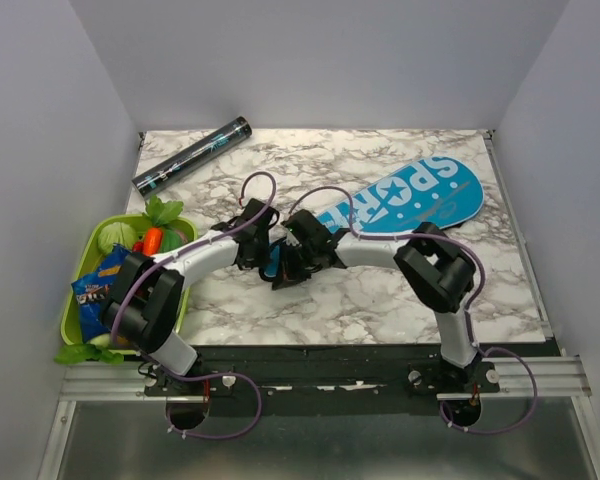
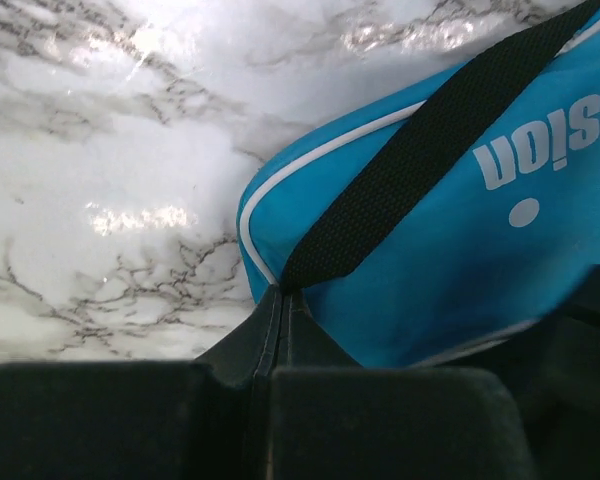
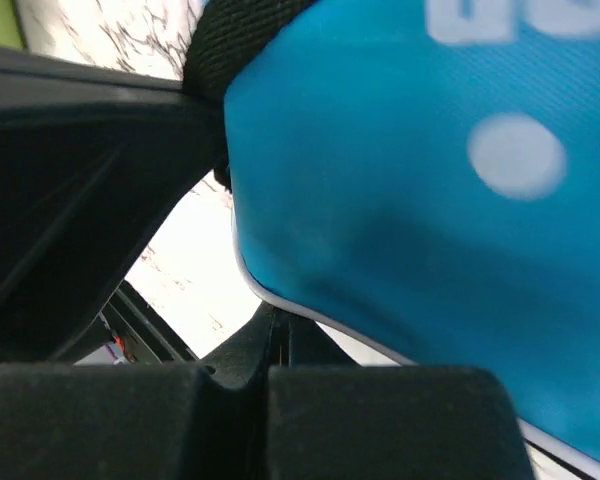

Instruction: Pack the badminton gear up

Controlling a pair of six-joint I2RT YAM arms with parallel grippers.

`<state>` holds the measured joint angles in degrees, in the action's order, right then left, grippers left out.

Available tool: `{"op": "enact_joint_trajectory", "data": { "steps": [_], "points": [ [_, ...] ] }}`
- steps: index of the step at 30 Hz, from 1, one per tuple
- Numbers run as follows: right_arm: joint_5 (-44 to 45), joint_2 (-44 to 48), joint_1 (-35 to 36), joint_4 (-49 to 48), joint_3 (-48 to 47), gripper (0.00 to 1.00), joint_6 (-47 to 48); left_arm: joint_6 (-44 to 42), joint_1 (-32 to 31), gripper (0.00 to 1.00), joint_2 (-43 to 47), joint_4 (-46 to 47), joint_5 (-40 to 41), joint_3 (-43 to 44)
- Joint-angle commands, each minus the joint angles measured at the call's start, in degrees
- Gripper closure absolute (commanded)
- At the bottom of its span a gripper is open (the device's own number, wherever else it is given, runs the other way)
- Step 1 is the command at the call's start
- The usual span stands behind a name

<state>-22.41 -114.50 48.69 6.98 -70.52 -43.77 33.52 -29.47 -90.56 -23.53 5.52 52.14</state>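
The long blue "SPORT" racket cover [image 1: 420,195] lies slantwise from the table's middle to the back right. Both grippers meet at its narrow near end. My left gripper [image 1: 267,260] is shut, its tips [image 2: 278,296] pinched at the cover's end [image 2: 460,260] where the black strap [image 2: 410,165] is sewn in. My right gripper [image 1: 286,270] is shut, its tips [image 3: 278,318] on the cover's white-piped edge [image 3: 410,200]. The dark slim tube [image 1: 192,155] lies at the back left. Rackets and shuttlecocks are out of view.
A green basket [image 1: 80,262] with vegetables and a blue snack packet [image 1: 100,285] stands at the left edge beside the left arm. Grey walls close in the marble table [image 1: 380,300] on three sides.
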Motion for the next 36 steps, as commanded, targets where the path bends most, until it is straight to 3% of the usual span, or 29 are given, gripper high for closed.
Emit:
{"op": "enact_joint_trajectory", "data": {
  "steps": [1, 10, 12, 14, 17, 19, 25, 31, 36],
  "points": [
    [-5.2, -5.6, 3.2, -8.7, -5.1, 0.99, -5.2, 0.4, -2.2, 1.0, 4.3, -2.2, -3.0, -2.5],
    [-11.0, -5.7, 3.2, -20.8, -0.1, 0.99, -6.7, 0.8, -2.5, 1.0, 11.7, -2.1, -7.5, -6.1],
    [-9.6, -4.3, 3.3, -18.3, 1.1, 0.87, -5.9, 0.4, -2.5, 1.0, 13.4, -2.9, -7.3, -6.5],
    [-7.6, -1.5, 3.2, -16.4, 3.5, 0.7, -5.6, 0.0, -2.5, 0.89, 14.7, -4.3, -6.7, -6.4],
    [-3.7, 3.6, 3.2, -15.5, 7.4, 0.59, -5.9, -0.8, -2.4, 0.82, 17.4, -6.2, -4.0, -4.9],
    [-2.4, 5.9, 3.1, -14.9, 10.7, 0.57, -6.2, -1.2, -2.4, 0.73, 18.6, -7.1, -3.0, -3.5],
    [5.3, 16.5, 3.2, -11.7, 20.7, 0.55, -8.2, -2.4, -2.3, 0.62, 18.0, -9.3, 0.7, -0.8],
    [18.2, 22.6, 3.0, 0.7, 23.1, 0.55, -10.5, -2.7, 0.0, 0.6, 11.0, -8.6, 4.3, 1.6],
    [29.0, 27.7, 1.2, 7.8, 26.2, 0.56, -13.7, -1.5, 3.6, 0.6, 6.5, -5.9, 2.0, 3.5]
  ]
}}
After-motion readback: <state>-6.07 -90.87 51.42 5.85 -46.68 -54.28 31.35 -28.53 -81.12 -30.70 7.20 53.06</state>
